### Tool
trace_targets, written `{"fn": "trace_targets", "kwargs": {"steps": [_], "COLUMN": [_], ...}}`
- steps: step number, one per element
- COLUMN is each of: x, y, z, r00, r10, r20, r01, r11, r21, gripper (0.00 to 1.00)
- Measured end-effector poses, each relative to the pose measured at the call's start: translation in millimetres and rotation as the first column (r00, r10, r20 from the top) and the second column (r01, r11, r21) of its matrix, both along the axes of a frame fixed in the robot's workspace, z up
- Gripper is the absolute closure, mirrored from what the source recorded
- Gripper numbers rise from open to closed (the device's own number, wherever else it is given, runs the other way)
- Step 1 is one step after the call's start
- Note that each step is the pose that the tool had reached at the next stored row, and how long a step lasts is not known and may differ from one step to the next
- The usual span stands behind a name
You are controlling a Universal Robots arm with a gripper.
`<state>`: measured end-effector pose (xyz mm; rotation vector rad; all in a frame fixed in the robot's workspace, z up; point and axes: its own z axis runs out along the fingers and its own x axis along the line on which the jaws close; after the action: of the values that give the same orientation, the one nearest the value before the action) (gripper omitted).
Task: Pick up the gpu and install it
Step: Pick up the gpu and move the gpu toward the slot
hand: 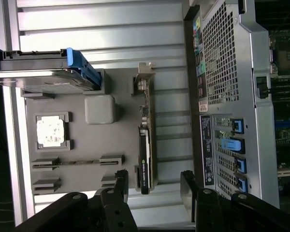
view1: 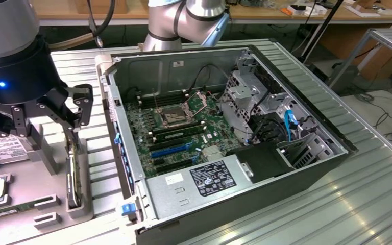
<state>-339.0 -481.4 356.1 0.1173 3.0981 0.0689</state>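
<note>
Silver ribbed desk (view1: 359,194) carries the open computer case (view1: 148,71), and beside it a grey parts tray (hand: 77,140) holds the gpu (hand: 145,145) standing on its long edge in a slot. I judge the card light and stiff but fragile, best pinched across its thin board mid-length, clear of the end bracket. My pincer (hand: 153,186) hangs released just above it, jaws spread wide.

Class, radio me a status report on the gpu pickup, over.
Pincer open, over gpu. Gpu on edge in grey tray, untouched. Computer case open alongside; nothing between pincer and gpu.
</note>
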Motion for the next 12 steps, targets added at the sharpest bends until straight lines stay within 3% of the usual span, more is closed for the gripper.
{"fn": "trace_targets", "kwargs": {"steps": [12], "x": [0.0], "y": [0.0], "z": [-5.8], "r00": [1.0000], "r10": [0.000], "r20": [0.0045], "r01": [0.000], "r11": [1.0000], "r21": [0.0000], "gripper": [0.44]}}
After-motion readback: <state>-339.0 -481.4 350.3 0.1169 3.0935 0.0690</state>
